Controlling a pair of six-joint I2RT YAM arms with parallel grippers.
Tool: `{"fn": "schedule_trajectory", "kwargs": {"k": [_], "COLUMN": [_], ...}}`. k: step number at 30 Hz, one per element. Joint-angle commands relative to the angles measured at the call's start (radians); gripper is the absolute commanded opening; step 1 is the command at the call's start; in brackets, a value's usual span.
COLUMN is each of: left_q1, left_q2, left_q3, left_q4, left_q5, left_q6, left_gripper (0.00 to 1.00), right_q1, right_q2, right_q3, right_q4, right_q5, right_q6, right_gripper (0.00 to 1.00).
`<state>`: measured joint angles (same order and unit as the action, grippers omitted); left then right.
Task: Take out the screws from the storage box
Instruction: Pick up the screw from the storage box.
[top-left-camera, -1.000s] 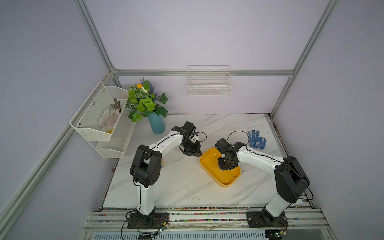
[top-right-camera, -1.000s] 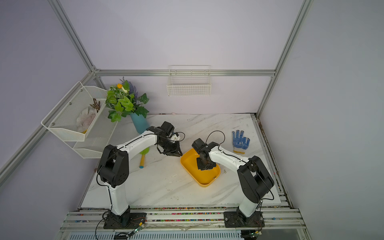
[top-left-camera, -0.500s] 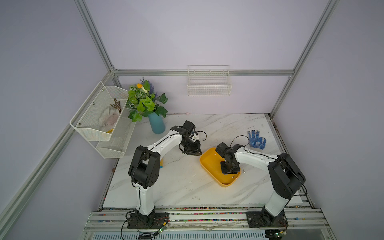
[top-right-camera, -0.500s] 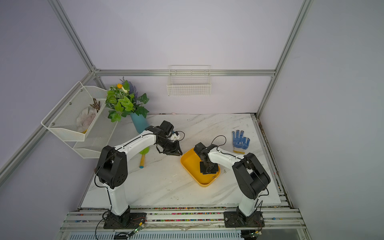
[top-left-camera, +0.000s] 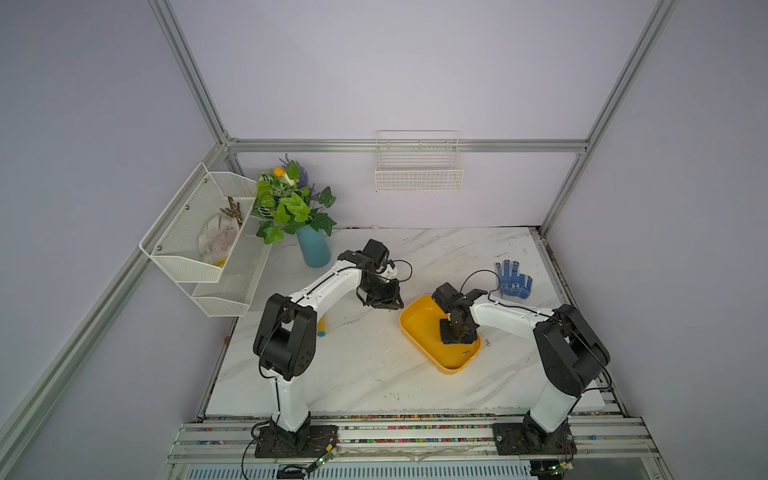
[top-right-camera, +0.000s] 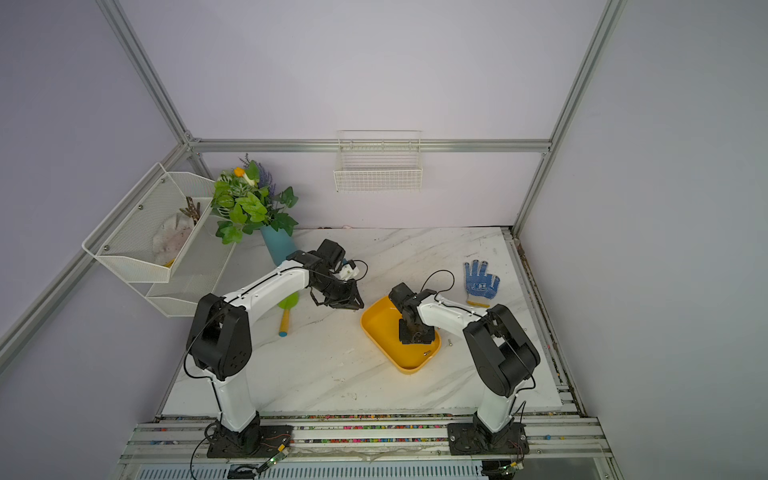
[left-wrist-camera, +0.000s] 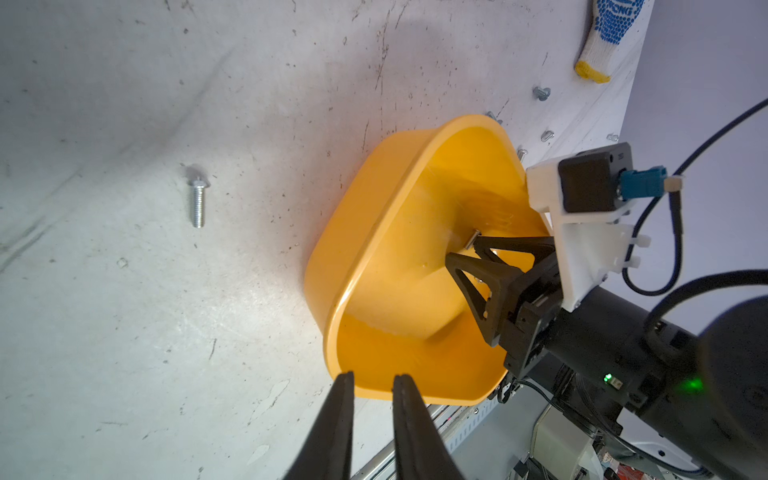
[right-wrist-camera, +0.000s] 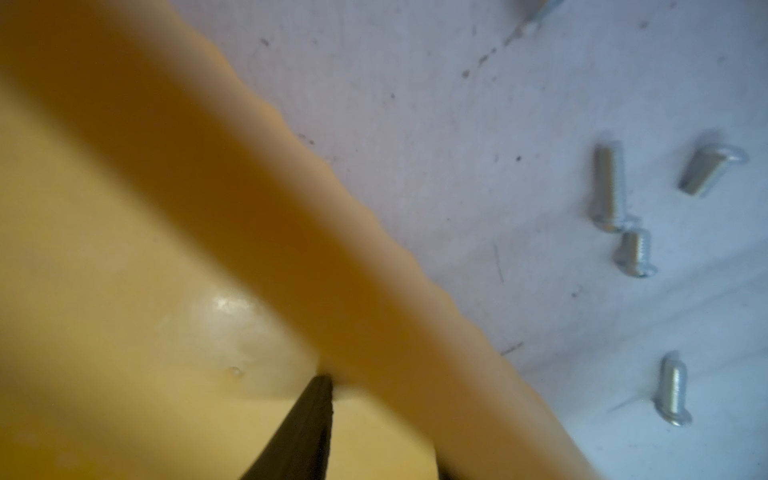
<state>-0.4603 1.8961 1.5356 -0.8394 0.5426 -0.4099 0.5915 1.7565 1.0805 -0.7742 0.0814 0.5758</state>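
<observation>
The right end effector (right-wrist-camera: 376, 424) shows one black finger (right-wrist-camera: 309, 419) inside the yellow-orange storage box (right-wrist-camera: 124, 232), its tip right against the inner wall just under the blurred rim. A second dark sliver peeks out below the rim, apart from that finger. A bright glare sits on the box floor just ahead of the tip. Across the rim from the finger, five silvery screws (right-wrist-camera: 609, 187) lie on the scuffed pale worktop (right-wrist-camera: 415, 124), two of them touching.

Right hand (top-left-camera: 456, 336): has moved from the far end of the storage box (top-left-camera: 417, 328) towards its middle, sitting lower inside.
Right arm elbow: drawn slightly inward.
</observation>
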Motion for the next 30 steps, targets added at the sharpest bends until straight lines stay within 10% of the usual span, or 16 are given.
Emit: {"fn": "schedule_trajectory", "kwargs": {"k": [1, 30], "left_q1": [0.005, 0.004], "left_q2": [-0.018, -0.018], "left_q3": [-0.023, -0.021], "left_q4": [-0.033, -0.049], "left_q5": [0.006, 0.002], "left_q6": [0.017, 0.024], "left_gripper": [0.23, 0.23], "right_q1": [-0.006, -0.019], "right_q2": [0.037, 0.100], "right_q3": [-0.020, -0.052], "right_q4": [0.031, 0.147], "right_q5": [0.009, -0.023], "right_q6": [-0.009, -0.093], "right_gripper": [0.44, 0.14]}}
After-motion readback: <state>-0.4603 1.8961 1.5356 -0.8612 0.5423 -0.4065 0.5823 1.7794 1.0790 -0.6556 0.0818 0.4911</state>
